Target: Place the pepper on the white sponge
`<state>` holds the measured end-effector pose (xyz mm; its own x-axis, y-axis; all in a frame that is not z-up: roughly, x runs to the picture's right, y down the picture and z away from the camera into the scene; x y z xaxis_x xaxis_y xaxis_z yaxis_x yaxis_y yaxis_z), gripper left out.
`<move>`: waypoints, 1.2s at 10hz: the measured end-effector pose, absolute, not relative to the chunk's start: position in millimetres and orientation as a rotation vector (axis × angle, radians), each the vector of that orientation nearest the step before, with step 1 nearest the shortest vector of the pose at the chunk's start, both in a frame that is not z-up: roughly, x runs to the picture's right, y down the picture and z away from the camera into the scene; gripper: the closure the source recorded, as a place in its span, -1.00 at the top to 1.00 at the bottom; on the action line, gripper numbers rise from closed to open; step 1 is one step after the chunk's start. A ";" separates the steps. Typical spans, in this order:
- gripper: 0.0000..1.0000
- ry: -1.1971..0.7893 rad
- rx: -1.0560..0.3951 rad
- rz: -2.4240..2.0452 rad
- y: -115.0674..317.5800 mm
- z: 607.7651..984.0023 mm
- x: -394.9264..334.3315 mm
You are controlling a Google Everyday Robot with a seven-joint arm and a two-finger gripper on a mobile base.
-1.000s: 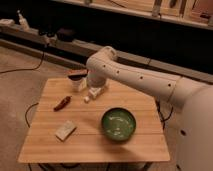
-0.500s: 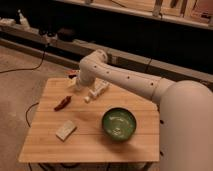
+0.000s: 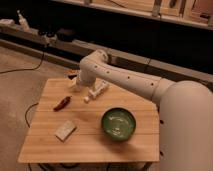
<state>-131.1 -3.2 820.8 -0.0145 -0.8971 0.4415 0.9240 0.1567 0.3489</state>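
The gripper (image 3: 76, 86) hangs well above the far side of the wooden table (image 3: 45, 146), jaws spread wide and empty; the pepper (image 3: 62, 103) lies untouched just in front of it, a little to the view's left. The grasp would likely go best with the claw centred over the pepper's thicker middle and the jaws set across its slim body; the white sponge (image 3: 65, 130) waits nearer the camera, beyond the pepper.

Gripper (image 3: 76, 84) mostly hidden behind arm (image 3: 131, 83), over table (image 3: 95, 146) far edge; arm cut off at frame's edge.
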 end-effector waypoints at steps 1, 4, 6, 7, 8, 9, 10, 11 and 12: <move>0.60 -0.710 -0.061 -1.416 -3.2 821.3 -146.7; 0.60 -0.805 -0.110 -1.276 -28.4 838.0 -185.4; 0.60 -0.775 -0.187 -1.179 -37.6 862.4 -193.1; 0.60 -0.749 -0.230 -1.125 -35.0 879.2 -198.0; 0.60 -0.736 -0.255 -1.102 -27.9 891.6 -212.0; 0.60 -0.734 -0.265 -1.102 -22.5 896.6 -223.9; 0.60 -0.739 -0.264 -1.121 -16.9 898.2 -243.0; 0.60 -0.738 -0.262 -1.137 -14.3 898.4 -255.9; 0.60 -0.721 -0.269 -1.150 -12.5 901.4 -263.5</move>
